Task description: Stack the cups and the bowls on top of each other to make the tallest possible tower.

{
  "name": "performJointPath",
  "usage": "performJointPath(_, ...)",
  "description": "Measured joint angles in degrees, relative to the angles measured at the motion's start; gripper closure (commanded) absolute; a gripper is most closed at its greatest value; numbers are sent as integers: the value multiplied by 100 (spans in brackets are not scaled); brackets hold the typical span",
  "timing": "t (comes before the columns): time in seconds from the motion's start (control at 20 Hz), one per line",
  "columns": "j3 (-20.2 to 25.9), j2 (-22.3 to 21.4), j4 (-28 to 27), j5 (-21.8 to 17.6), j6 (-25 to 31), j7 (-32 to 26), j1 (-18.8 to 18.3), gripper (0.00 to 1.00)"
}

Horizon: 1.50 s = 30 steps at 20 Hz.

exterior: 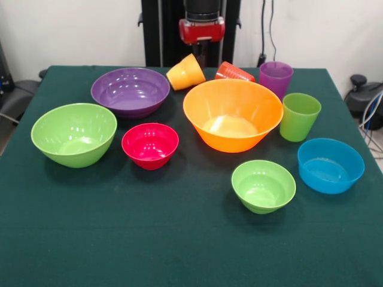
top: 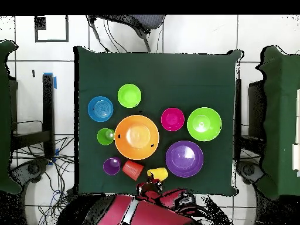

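Note:
All bowls stand apart and upright on the green cloth: orange (exterior: 232, 113) in the middle, purple (exterior: 130, 91), big light green (exterior: 73, 133), magenta-red (exterior: 150, 144), small light green (exterior: 263, 185), and blue (exterior: 330, 165). A yellow cup (exterior: 185, 73) is tilted and a red-orange cup (exterior: 234, 72) lies on its side at the far edge. A purple cup (exterior: 276, 78) and a green cup (exterior: 299, 115) stand upright. The gripper (exterior: 202, 46) is drawn back at the table's far edge, above the yellow cup, holding it by its rim. It shows in the overhead view (top: 149, 188) beside the yellow cup (top: 157, 173).
The table (exterior: 179, 251) is covered with dark green cloth. The robot's black pedestal (exterior: 161, 30) stands behind the far edge. Chairs and cables lie around the table (top: 35, 170).

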Motion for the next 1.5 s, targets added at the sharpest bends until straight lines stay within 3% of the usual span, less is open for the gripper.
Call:
performJointPath(0.15,-334,-41,-50,0,-12,0,430,100)
performJointPath(0.75,-1228,13,-469,24,-12,0,1143,100)
performJointPath(1.5,-1869,1175,-1052,388,-93,0,1451,100)
